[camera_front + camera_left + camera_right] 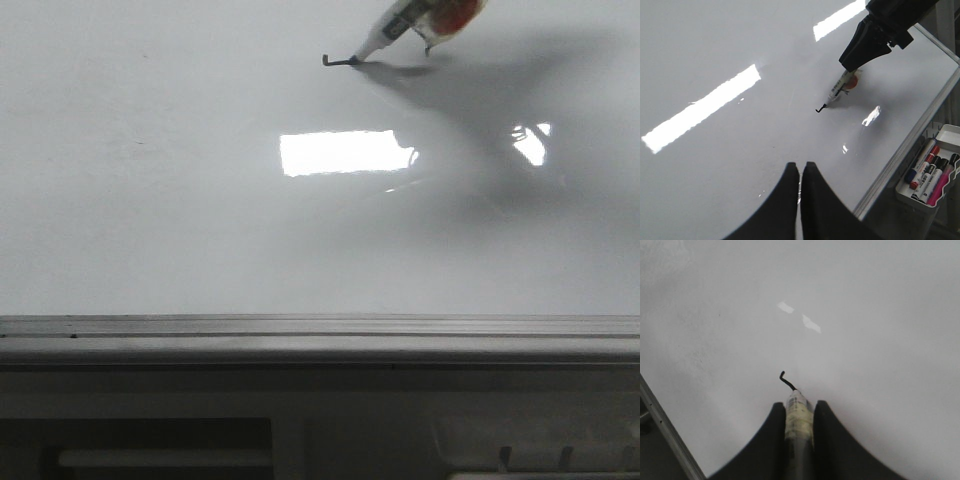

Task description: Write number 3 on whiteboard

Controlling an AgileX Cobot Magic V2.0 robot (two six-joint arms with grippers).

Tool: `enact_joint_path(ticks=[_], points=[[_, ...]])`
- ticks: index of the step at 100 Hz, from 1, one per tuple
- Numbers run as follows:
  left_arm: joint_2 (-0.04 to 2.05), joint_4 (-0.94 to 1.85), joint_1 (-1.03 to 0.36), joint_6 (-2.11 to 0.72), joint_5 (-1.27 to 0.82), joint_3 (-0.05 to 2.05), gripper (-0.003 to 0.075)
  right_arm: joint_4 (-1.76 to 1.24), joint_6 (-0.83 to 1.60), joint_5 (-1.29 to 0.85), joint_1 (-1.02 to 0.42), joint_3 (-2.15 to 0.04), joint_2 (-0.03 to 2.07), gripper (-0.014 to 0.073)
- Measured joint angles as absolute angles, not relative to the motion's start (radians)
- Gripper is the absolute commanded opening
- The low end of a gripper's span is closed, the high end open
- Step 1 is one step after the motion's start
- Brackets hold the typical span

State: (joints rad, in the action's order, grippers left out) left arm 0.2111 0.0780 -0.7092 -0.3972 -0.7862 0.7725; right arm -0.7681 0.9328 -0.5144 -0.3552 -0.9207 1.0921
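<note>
The whiteboard (150, 200) (715, 50) (865, 315) is glossy and pale, and it fills most of every view. My right gripper (799, 407) is shut on a white marker (385, 35) (835, 90) (799, 415) whose tip touches the board. Of the number 3 only a short dark hooked stroke (338, 62) (819, 109) (786, 380) shows, ending at the marker tip. My left gripper (800, 167) hovers over the board nearer the rail, shut with nothing between its fingers.
A grey metal rail (320, 335) (910, 145) runs along the board's near edge. Beyond the rail a white tray (950, 137) holds several markers. Bright rectangular light reflections (345, 152) lie on the board.
</note>
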Motion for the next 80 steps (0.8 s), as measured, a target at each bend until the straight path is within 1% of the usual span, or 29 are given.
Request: enact_joint_path(ticks=[26, 41, 80], points=[[0.211, 0.079, -0.709, -0.397, -0.783, 0.772, -0.0021, -0.779, 0.931, -0.562, -0.319, -0.858, 1.033, -0.0045], [0.211, 0.079, -0.709, -0.397, -0.766, 0.772, -0.0021, -0.835, 0.928, -0.555, -0.322, -0.817, 1.035, -0.0046], [0.211, 0.081, -0.709, -0.397, -0.716, 0.772, -0.0021, -0.892, 0.922, -0.556, -0.325, -0.816, 1.07, -0.0046]])
